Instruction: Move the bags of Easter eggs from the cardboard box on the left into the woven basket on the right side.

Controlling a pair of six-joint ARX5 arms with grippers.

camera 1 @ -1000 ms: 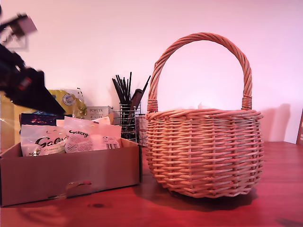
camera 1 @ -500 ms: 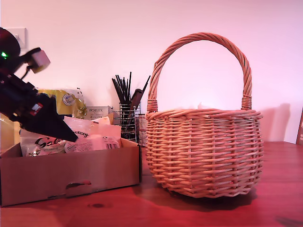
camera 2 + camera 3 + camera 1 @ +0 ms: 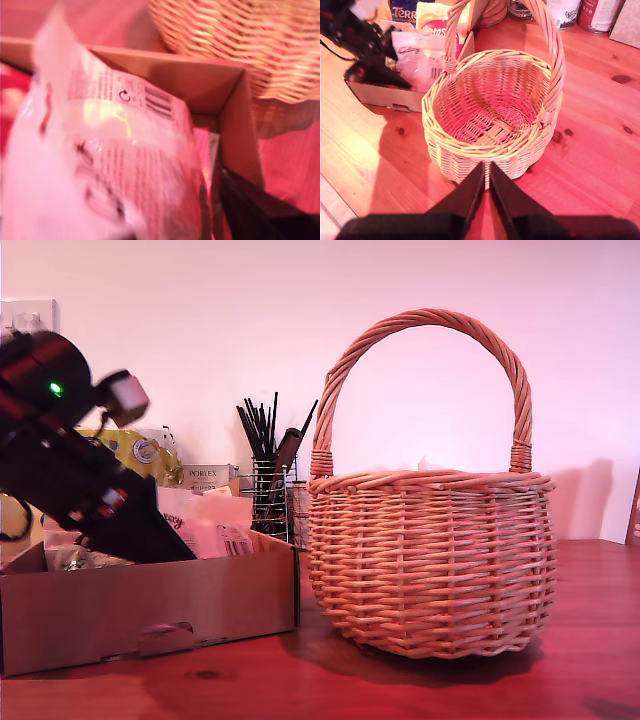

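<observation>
Exterior view: my first gripper (image 3: 170,545) reaches down into the cardboard box (image 3: 150,605), which sits just beside the woven basket (image 3: 430,560). The bags of Easter eggs (image 3: 215,525) stand inside that box. In the first wrist view a white bag (image 3: 110,165) fills the space at the jaws; whether the fingers are apart or clamped I cannot tell. My second gripper (image 3: 486,180) hovers above the basket rim, fingers together. The basket (image 3: 490,112) holds nothing.

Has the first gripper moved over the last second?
Yes. My first gripper has come down and toward the exterior view's right, into the cardboard box, closer to the woven basket.
</observation>
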